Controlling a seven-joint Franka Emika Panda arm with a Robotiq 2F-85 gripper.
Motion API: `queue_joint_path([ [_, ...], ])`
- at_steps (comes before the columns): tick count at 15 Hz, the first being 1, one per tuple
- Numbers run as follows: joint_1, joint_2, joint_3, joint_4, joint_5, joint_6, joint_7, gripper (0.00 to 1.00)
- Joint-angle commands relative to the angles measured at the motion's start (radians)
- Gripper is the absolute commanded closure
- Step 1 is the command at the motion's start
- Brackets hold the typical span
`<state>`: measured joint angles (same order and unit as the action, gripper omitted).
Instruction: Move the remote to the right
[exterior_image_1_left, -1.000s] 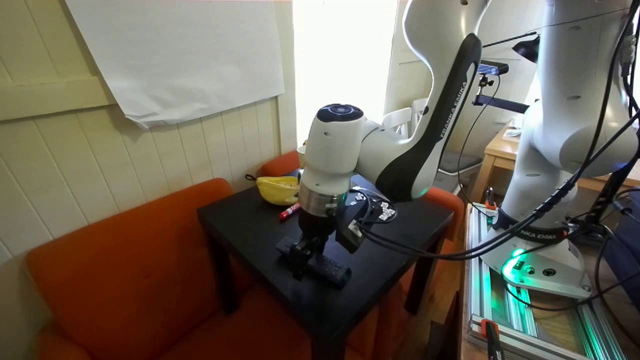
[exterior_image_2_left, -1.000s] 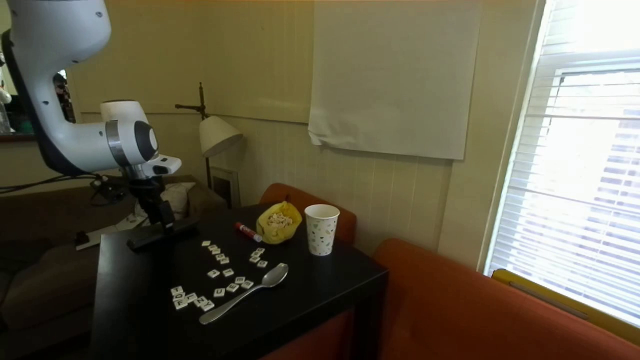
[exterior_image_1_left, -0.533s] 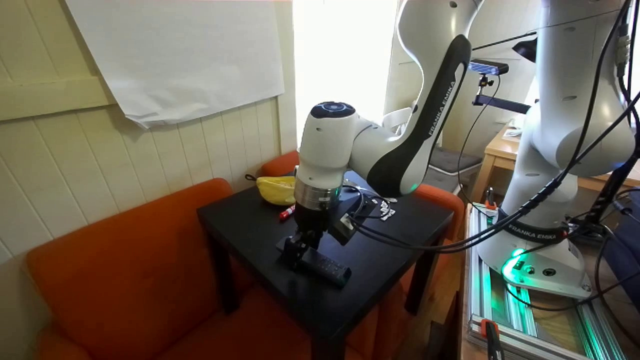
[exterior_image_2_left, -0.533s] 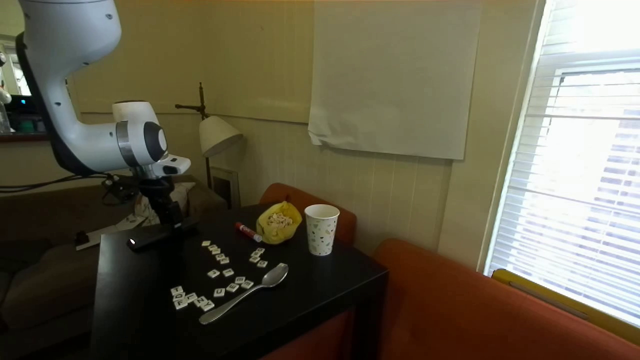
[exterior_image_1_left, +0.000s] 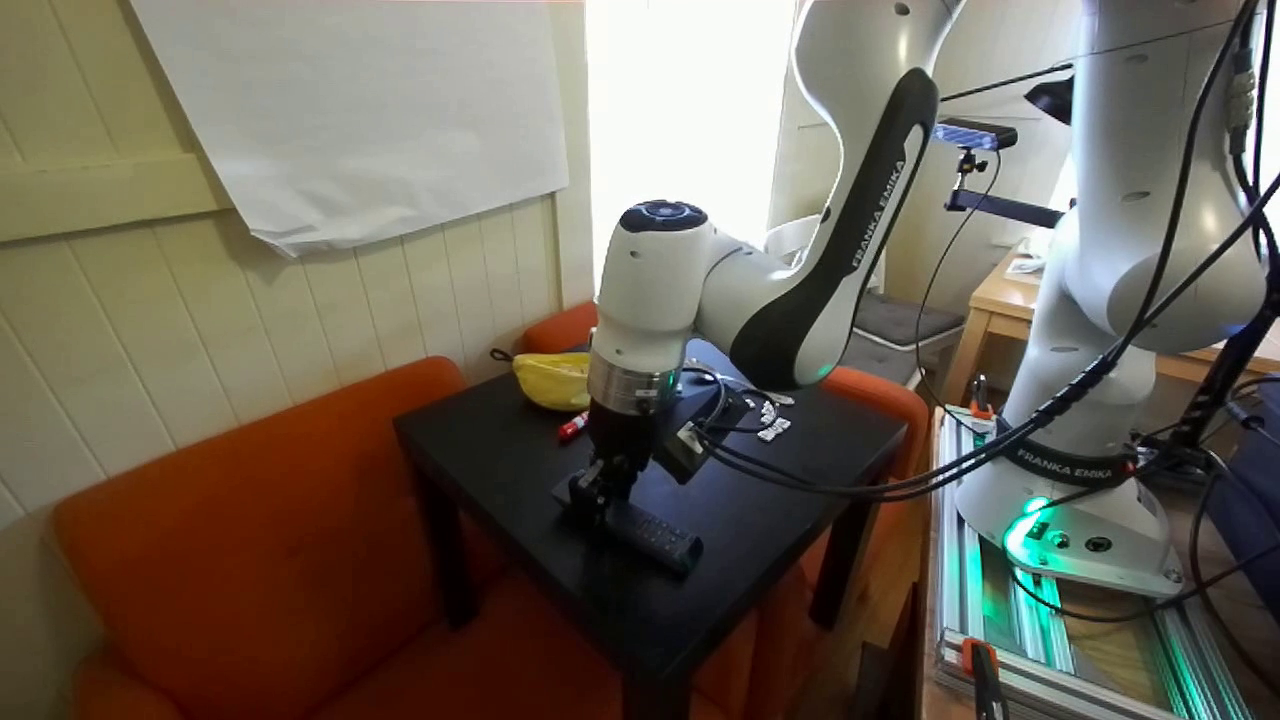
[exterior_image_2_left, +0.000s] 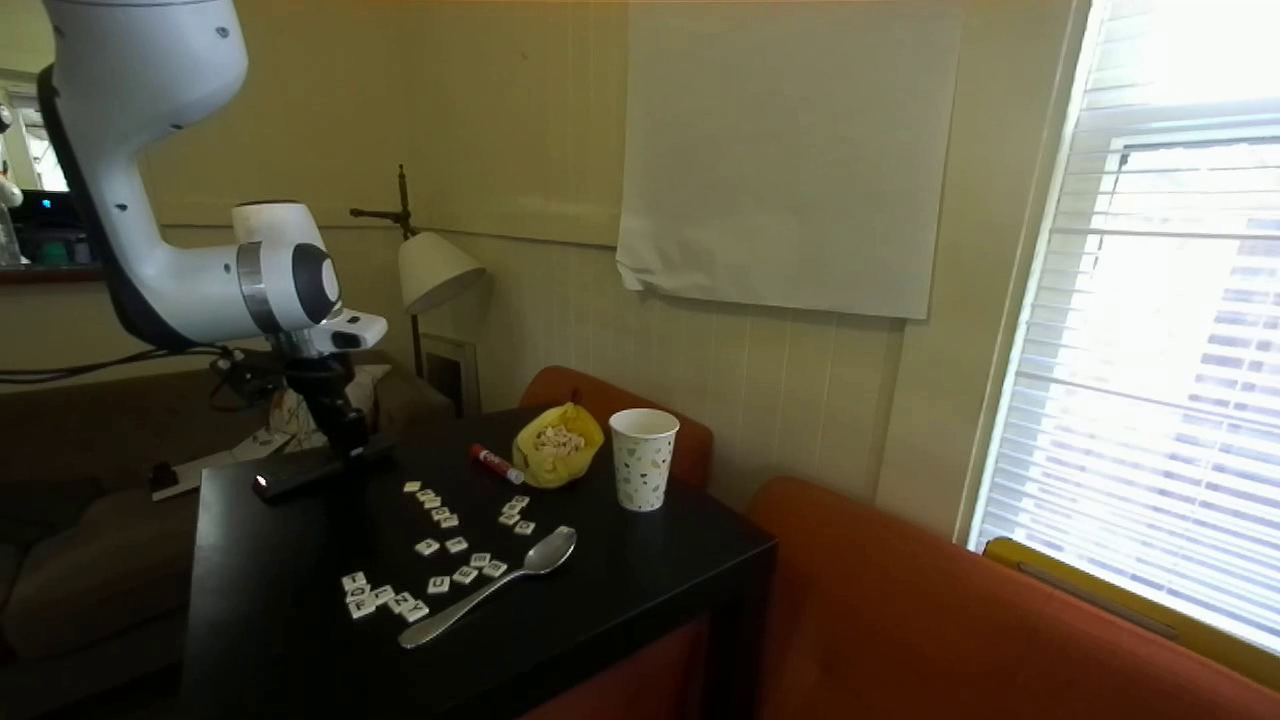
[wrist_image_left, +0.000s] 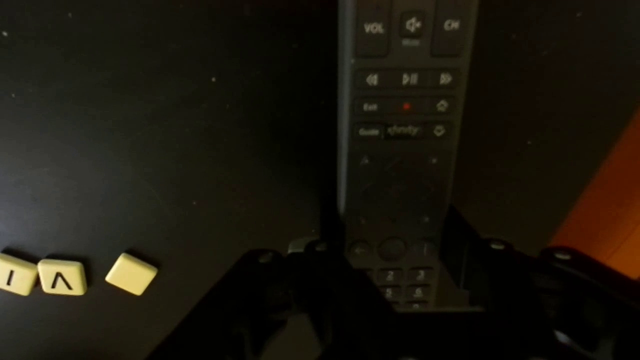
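The remote (wrist_image_left: 402, 150), a slim black bar with rows of buttons, lies flat on the dark table. Both exterior views show the remote (exterior_image_1_left: 652, 535) (exterior_image_2_left: 292, 480) near a table edge, one end partly covered by the fingers. Straddling its width, my gripper (wrist_image_left: 395, 232) is shut on it, with one finger (wrist_image_left: 460, 250) against each long side. Seen from outside, the gripper (exterior_image_1_left: 592, 508) (exterior_image_2_left: 352, 448) points downward at table height. In the wrist view the number-key end is partly hidden behind the jaws.
On the black table (exterior_image_2_left: 620, 580) are several letter tiles (exterior_image_2_left: 414, 609), a spoon (exterior_image_2_left: 480, 595), a red marker (exterior_image_2_left: 496, 464), a yellow pouch (exterior_image_2_left: 555, 476) and a paper cup (exterior_image_2_left: 640, 475). An orange seat (exterior_image_1_left: 260, 530) borders the table.
The arm has shifted a little along the remote, leftward in one exterior picture and rightward in another. The jaws have gone from open to shut around the remote, which has stayed in place.
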<state>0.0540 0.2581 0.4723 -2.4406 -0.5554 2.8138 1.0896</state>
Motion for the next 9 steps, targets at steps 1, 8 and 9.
queue_joint_path([
  [1,0.069,-0.044,-0.036,-0.007,0.255,0.031,-0.238,0.74],
  [8,0.104,-0.171,-0.163,0.141,0.424,-0.215,-0.541,0.74],
  [9,0.109,-0.182,-0.203,0.158,0.382,-0.232,-0.523,0.74],
])
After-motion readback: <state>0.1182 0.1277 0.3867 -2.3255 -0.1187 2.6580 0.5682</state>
